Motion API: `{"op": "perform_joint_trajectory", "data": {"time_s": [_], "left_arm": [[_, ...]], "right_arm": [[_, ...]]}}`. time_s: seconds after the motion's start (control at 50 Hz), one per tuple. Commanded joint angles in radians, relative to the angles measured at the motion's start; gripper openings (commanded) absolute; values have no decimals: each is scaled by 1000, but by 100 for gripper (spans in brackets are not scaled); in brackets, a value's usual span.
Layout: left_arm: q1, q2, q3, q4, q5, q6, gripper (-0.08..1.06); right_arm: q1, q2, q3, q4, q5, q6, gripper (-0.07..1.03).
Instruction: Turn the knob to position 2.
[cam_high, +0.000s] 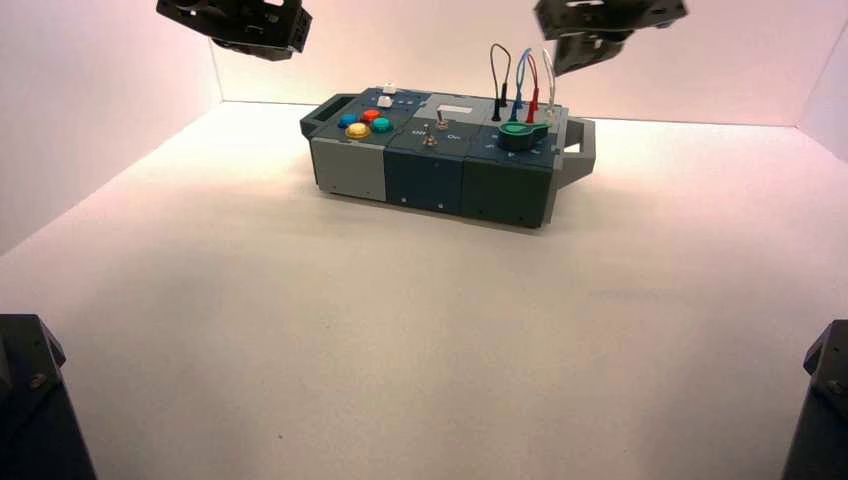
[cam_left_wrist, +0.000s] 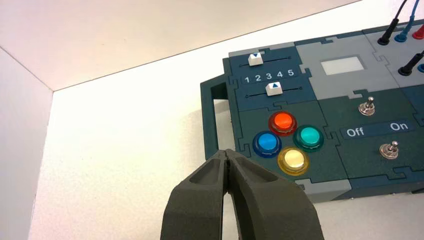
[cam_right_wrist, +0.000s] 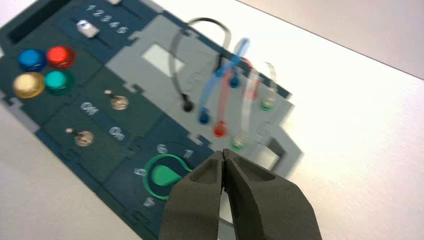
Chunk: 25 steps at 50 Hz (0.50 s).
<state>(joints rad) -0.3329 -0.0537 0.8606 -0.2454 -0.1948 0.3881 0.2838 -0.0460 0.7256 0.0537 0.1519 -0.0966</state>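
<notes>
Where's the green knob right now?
In the high view, the green knob sits on the box's right end, in front of the wires.

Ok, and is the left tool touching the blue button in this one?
Apart. The high view shows it: pale background is visible between the left tool and the box that carries the blue button.

From the high view I am seeing black arm parts: above the box (cam_high: 430, 160), a dark left arm (cam_high: 245, 28) and a matching right arm (cam_high: 605, 25) are showing angular housings with small cut-outs. Nearer me than the box, dark wedge-shaped pieces are showing round screws. Ahead, the left gripper (cam_left_wrist: 227, 192) and right gripper (cam_right_wrist: 225, 192) are tapering, matte dark grey.
</notes>
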Motion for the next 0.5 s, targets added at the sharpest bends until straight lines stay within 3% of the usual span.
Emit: {"op": "perform_joint_trajectory", "data": {"time_s": [0.02,0.26,0.5], "left_arm": [[5,-18,-11,3,-11,-3,-3],[5,-17,-11,3,-20,-3,-3],[5,-23,-9,3,-20,-2,-3]], "right_arm": [[-31,-52,14,5,-26,5,-2],[-91,-66,49,9,-46,6,-2],[-91,-58,66,12,-86,6,-2]]}}
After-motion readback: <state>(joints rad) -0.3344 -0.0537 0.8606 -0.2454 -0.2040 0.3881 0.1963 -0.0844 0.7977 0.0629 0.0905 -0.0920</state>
